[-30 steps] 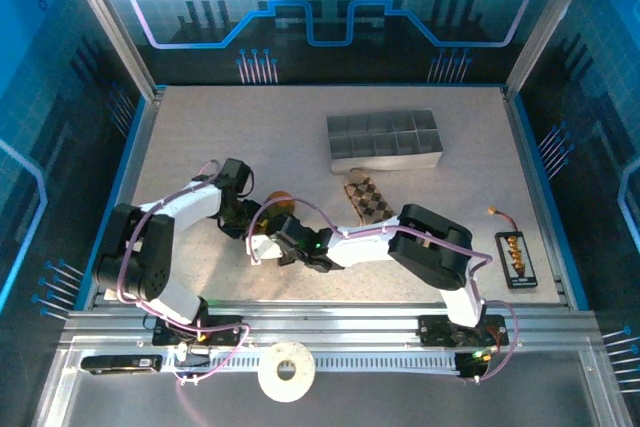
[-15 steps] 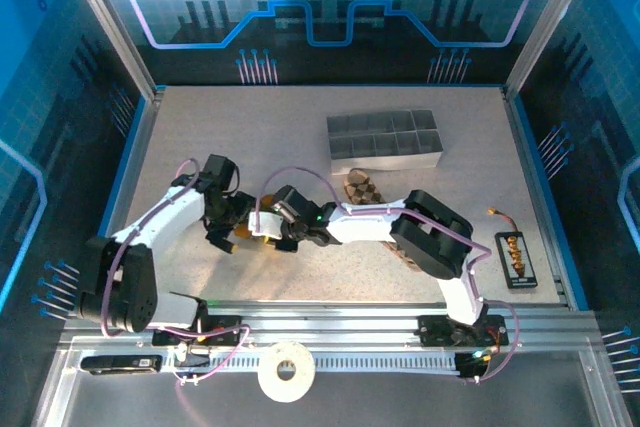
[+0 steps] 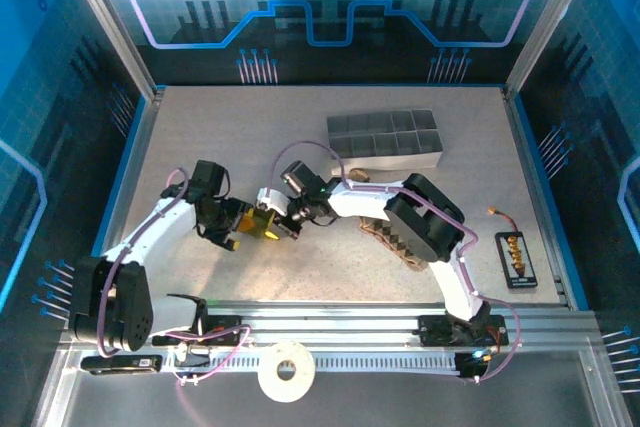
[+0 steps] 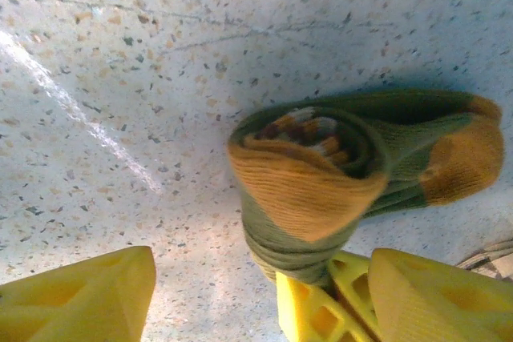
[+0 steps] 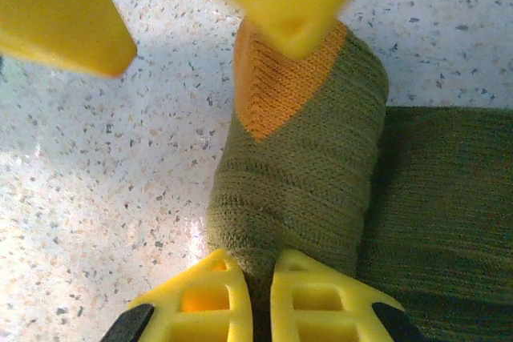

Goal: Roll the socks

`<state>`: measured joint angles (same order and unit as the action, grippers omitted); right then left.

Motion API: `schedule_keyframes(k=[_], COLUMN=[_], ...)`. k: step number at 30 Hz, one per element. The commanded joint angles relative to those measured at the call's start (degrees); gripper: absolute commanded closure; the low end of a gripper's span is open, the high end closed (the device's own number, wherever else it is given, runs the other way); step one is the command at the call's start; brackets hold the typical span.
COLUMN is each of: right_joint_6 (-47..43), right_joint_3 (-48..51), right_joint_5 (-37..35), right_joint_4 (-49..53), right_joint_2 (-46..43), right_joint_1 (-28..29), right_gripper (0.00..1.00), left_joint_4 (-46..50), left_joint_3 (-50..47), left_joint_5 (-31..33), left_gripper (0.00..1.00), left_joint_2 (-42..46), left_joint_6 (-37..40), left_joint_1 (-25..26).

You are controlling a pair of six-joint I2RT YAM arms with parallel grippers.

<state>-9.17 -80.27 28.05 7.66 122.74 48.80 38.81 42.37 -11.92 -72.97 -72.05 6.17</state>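
olive-green sock (image 4: 361, 166) with orange patches, yellow fingers (image 4: 76, 302)

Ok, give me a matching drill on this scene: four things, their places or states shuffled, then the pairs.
1 olive-green sock
2 checked sock
3 grey tray
4 tape roll

a partly under the right arm
b on the near rail
c rolled, pinched by the right gripper
d far side of the table

Pairs: 1-c, 2-a, 3-d, 4-b

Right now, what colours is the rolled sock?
Olive-green sock with orange patches; the left wrist view shows it best.
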Motion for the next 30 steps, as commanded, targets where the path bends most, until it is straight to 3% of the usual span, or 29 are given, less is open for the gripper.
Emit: schedule_keyframes(k=[1,9,18,20,22,27,30], right_joint_6=[6.0,11.08,9.33,7.99,5.9,-0.64,-5.91], right_joint_3=[3.13,6.52,4.03,4.23,6.65,23.2,28.04], right_joint_5=[1.38,7.03,5.15,2.48,-0.96,-15.44,-24.92], right_joint_4=[10.21,4.96,7.52,7.37,4.39,-18.72,-25.59], right_joint_2=[5.76,6.63,7.29,5.47,1.9,-15.66,-22.28], right_joint_1=[-2.76,-6.12,-6.24,-5.89,-5.34,-1.79,1.9], right_gripper=[1.0,1.0,0.94,0.88,0.76,0.47,0.38], left_joint_4=[-3.13,-8.82,-6.43,-5.09,-3.77,-2.18,-1.83], left_joint_3=[-1.34,-2.03,-0.44,-0.21,-0.24,-0.26,0.48], left_joint_5=[-2.52,-2.82,2.16,2.75,3.21,3.55,3.23], left_gripper=[0.33,0.37,0.42,0.44,0.45,0.45,0.44], left_joint_2=[-0.36,-8.54,-16.84,-18.18,-18.69,-17.09,-16.67], left_joint_6=[0.74,2.6,4.35,4.55,4.45,3.77,3.68], left_joint_1=[0.57,3.77,6.9,7.0,7.06,7.1,7.18])
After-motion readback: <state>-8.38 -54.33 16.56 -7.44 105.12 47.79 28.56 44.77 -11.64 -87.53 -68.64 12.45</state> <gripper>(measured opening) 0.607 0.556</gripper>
